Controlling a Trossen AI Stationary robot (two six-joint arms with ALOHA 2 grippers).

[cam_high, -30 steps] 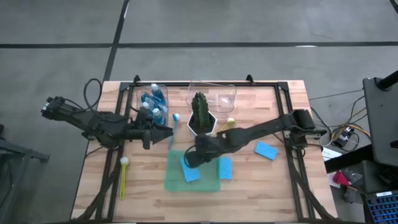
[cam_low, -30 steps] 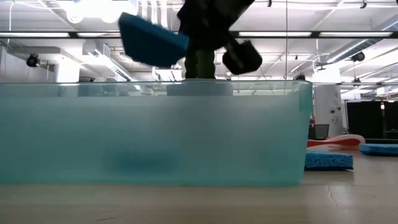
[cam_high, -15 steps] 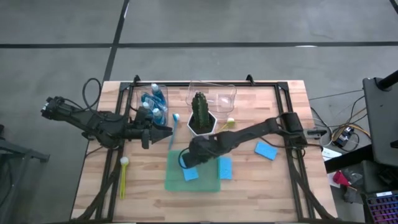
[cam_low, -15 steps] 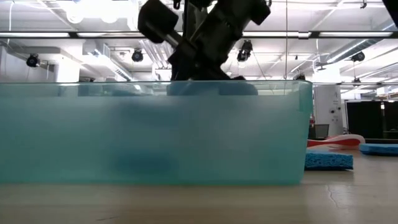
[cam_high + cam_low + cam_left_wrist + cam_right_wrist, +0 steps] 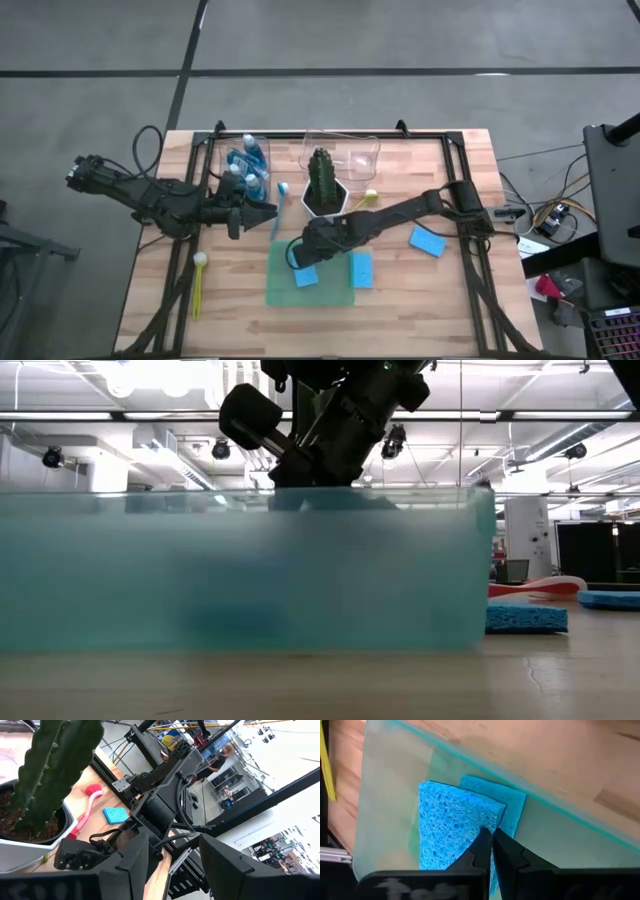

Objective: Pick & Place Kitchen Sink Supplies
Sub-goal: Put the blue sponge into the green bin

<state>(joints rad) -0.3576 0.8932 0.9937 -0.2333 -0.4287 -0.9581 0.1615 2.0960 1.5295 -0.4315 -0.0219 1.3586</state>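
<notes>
Two light-blue sponges (image 5: 361, 269) lie in the green tray (image 5: 277, 296); right gripper (image 5: 491, 841) fingers pinch one sponge (image 5: 451, 827). Left gripper (image 5: 170, 852) fingers stand apart, beside bottles (image 5: 250, 160) in a clear bin (image 5: 222, 150).

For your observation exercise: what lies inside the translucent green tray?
Inside the green tray: a sponge at the right gripper, and another sponge. The right wrist view shows one sponge overlapping another; beneath them is hidden.
</notes>
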